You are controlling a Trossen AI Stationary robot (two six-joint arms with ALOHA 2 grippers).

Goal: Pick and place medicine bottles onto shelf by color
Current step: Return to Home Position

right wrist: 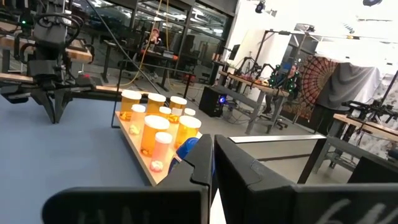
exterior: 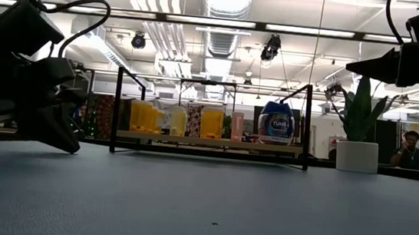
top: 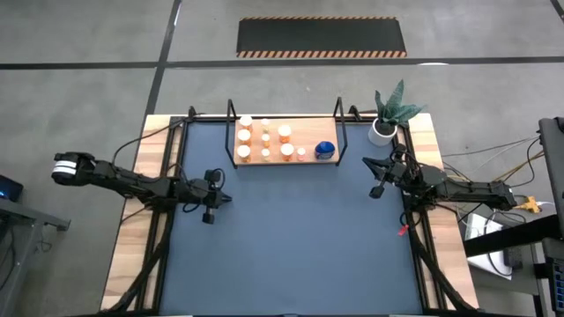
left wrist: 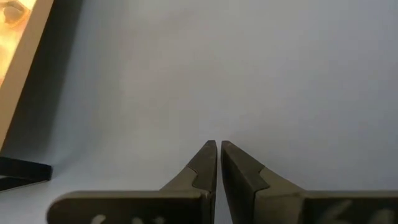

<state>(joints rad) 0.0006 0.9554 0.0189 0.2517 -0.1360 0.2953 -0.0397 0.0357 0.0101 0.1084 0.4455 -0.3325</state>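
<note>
Standing on the shelf (top: 308, 158) at upper centre, medicine bottles (top: 264, 141) group orange left, blue bottle (top: 325, 150) right. Closed and empty, the left jaws sit mid-left and the right jaws mid-right above the table (top: 128, 255).

medicine bottles (top: 285, 132) orange (white caps) | blue bottle (top: 325, 150) | shelf (top: 308, 134) light wood

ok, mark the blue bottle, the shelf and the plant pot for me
blue bottle (top: 325, 150): high view, on its top.
shelf (top: 310, 132): high view, on a bare patch of the wood board.
plant pot (exterior: 357, 156): low view, on the white pot's front wall.
</note>
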